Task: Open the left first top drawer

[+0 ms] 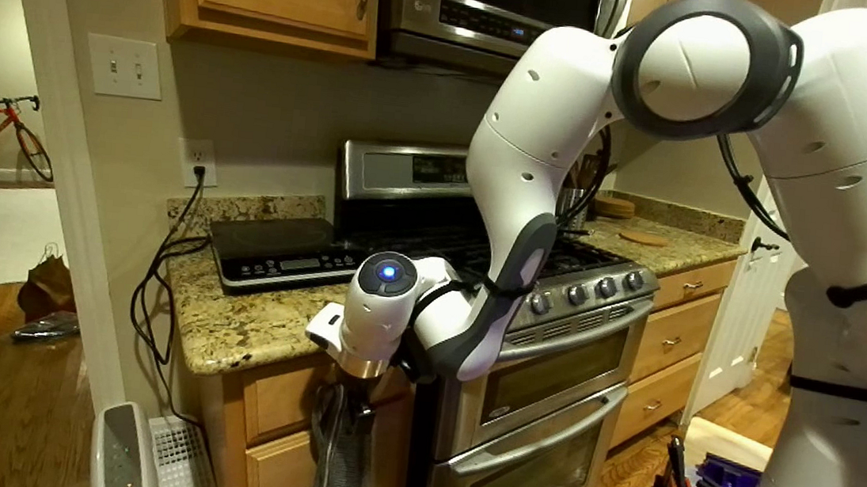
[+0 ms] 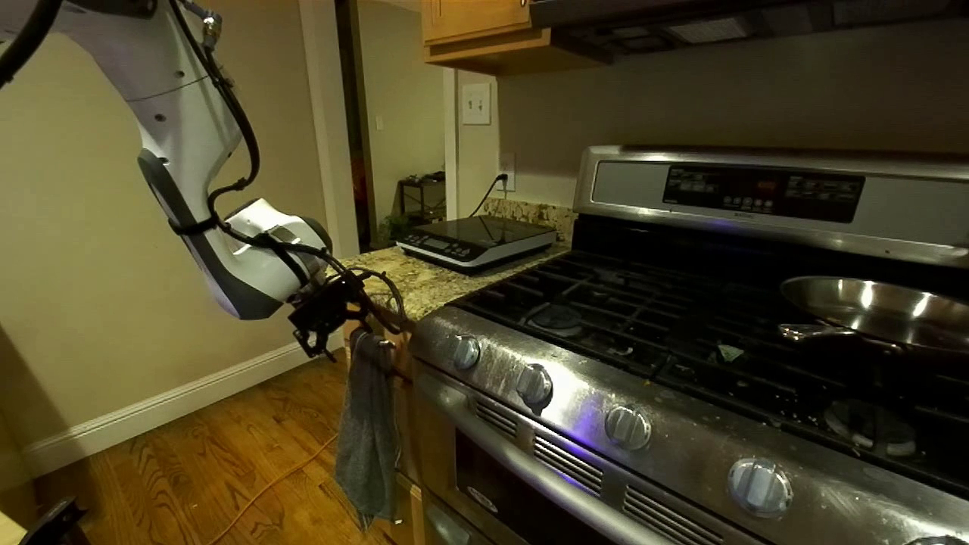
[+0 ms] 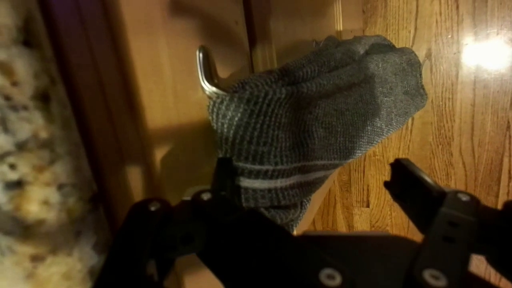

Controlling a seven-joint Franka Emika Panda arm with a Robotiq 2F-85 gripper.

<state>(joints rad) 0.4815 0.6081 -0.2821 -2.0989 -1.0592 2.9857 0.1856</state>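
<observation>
The left first top drawer (image 1: 279,400) is a honey-oak front under the granite counter, left of the oven, and looks shut. In the wrist view its front (image 3: 172,92) carries a curved metal handle (image 3: 206,74). A grey striped towel (image 3: 304,112) hangs over the handle and covers much of it; the towel also shows in both exterior views (image 1: 345,458) (image 2: 369,431). My gripper (image 3: 310,166) is open, fingers wide apart, in front of the towel. One finger is close to the handle and towel edge; contact cannot be told. The gripper also shows in an exterior view (image 2: 322,333). The drawer's inside is hidden.
The granite counter edge (image 3: 44,160) runs close beside the gripper. The stainless oven (image 1: 544,413) with its handles stands right of the drawer. A wooden cabinet door (image 1: 276,471) is below. A black cooktop (image 1: 281,253) sits on the counter. An air purifier (image 1: 127,453) stands at left.
</observation>
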